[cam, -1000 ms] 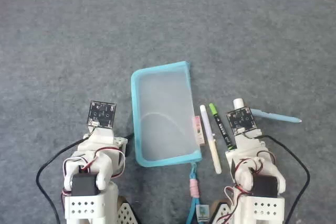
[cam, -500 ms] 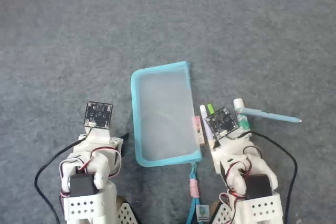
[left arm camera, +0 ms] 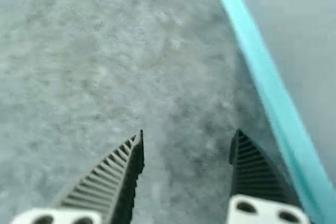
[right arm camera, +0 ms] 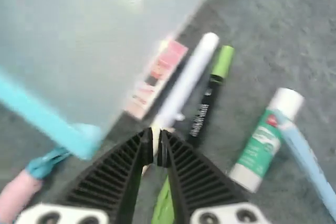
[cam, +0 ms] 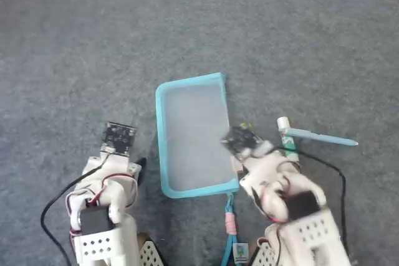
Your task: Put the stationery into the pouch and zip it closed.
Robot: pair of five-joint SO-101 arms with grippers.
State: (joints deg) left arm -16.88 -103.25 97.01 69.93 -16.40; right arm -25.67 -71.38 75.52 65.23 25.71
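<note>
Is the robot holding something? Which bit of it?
The right end effector seems to pinch the white pen at one end. The left end effector holds nothing.

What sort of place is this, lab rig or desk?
Probably a tabletop robot rig: grey carpet-like mat, left gripper and right gripper over it, a turquoise pouch and glue stick staged.

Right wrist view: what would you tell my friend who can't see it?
The right gripper has its black fingers shut at the end of a white pen, beside the see-through pouch with a blue edge. A green-capped marker, a glue stick and a blue pen lie nearby on grey carpet.
</note>
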